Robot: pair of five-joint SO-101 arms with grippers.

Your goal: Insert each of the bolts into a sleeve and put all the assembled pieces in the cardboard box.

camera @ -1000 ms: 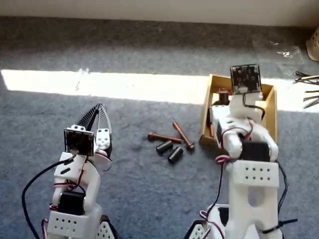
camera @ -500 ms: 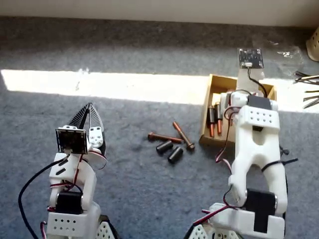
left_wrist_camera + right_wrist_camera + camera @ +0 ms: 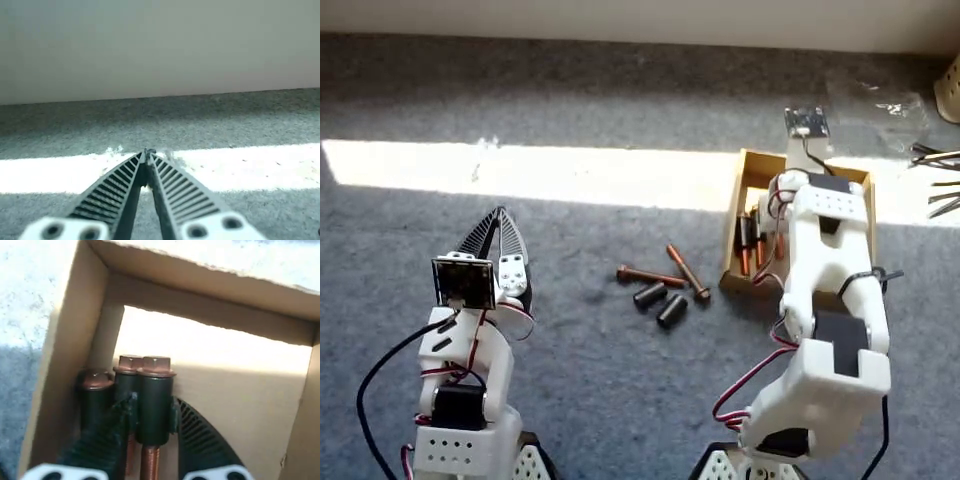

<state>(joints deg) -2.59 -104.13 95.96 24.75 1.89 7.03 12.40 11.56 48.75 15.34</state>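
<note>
right hand (image 3: pixel 151 407) clamps a copper bolt in its black cylindrical sleeve (image 3: pixel 155 387) inside the brown cardboard box (image 3: pixel 65 340): the boxing step; next, let go.

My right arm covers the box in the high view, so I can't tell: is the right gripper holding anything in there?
Observer: Yes. In the right wrist view the right gripper is closed on an assembled piece, gripped from both sides, inside the cardboard box.
Operator: Are there other pieces in the box?
Observer: Two more assembled pieces sit right beside the held one, on the side nearest the box wall.
Operator: And is the left gripper empty?
Observer: The left wrist view shows the left gripper shut, tips meeting with nothing between them, over bare carpet.
</note>
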